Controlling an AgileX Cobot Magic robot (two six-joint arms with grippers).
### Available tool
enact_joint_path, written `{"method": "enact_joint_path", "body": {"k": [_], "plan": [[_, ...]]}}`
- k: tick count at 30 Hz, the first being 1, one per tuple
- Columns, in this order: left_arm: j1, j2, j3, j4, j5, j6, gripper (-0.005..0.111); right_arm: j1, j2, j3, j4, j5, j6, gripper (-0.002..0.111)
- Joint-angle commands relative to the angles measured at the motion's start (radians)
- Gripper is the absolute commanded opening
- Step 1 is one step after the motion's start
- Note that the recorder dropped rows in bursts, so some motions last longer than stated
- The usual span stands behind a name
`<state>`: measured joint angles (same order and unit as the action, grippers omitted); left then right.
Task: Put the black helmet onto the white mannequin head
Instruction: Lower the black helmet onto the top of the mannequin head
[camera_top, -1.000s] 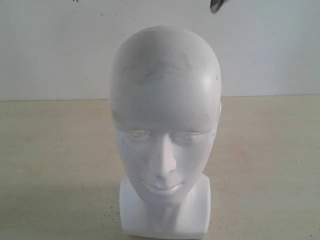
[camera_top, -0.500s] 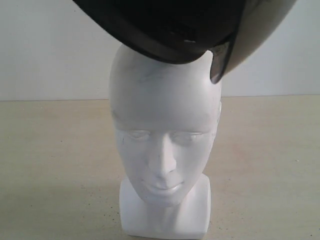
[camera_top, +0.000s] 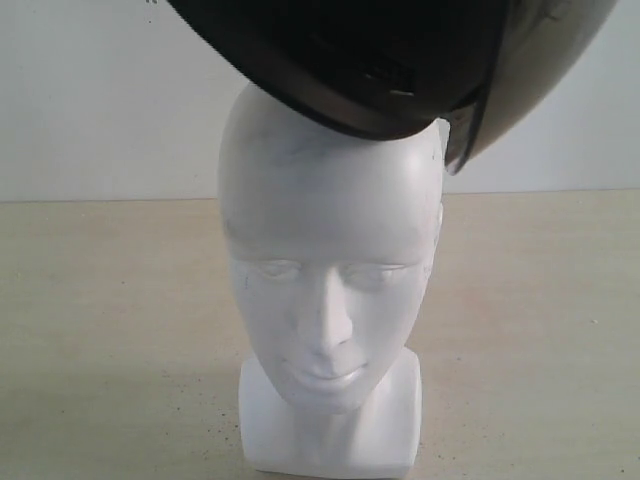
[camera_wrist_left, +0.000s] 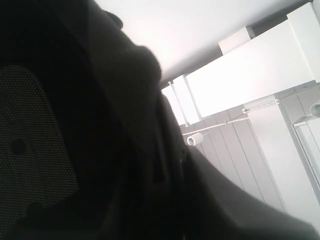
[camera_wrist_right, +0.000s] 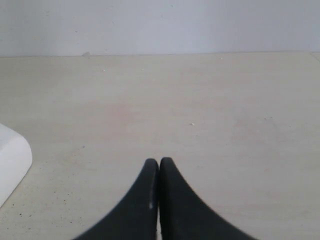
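Observation:
The white mannequin head (camera_top: 330, 250) stands upright on its squared base (camera_top: 400, 430), facing the exterior camera. The black helmet (camera_top: 360, 60) hangs tilted over it. Its lower rim touches or nearly touches the crown, and its smoky visor (camera_top: 540, 70) sticks out to the right. In the left wrist view the helmet's dark shell and mesh padding (camera_wrist_left: 30, 150) fill most of the picture. My left gripper's fingers are lost in that darkness, and it carries the helmet. My right gripper (camera_wrist_right: 159, 162) is shut on nothing, low over the table.
A beige table (camera_top: 100, 300) stretches around the head to a pale wall behind. In the right wrist view a corner of the white base (camera_wrist_right: 12, 160) shows at the edge. Ceiling beams and panels (camera_wrist_left: 240, 85) appear past the helmet.
One second ago only a tip of the visor showed at the top. The helmet has since come down into view and now sits slightly lower and further right on the crown.

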<state>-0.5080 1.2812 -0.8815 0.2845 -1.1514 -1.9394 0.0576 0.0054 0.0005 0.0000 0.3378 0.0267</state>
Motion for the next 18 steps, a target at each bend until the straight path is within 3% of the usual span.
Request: {"method": "enact_joint_path", "body": {"k": [1, 18], "plan": [[-0.005, 0.014, -0.01, -0.05, -0.07, 0.027, 0.004, -0.008, -0.005, 0.0, -0.009, -0.004, -0.004, 0.0], [-0.005, 0.107, -0.01, -0.064, -0.07, 0.024, 0.004, -0.008, -0.005, 0.0, -0.009, -0.004, -0.004, 0.0]]}}
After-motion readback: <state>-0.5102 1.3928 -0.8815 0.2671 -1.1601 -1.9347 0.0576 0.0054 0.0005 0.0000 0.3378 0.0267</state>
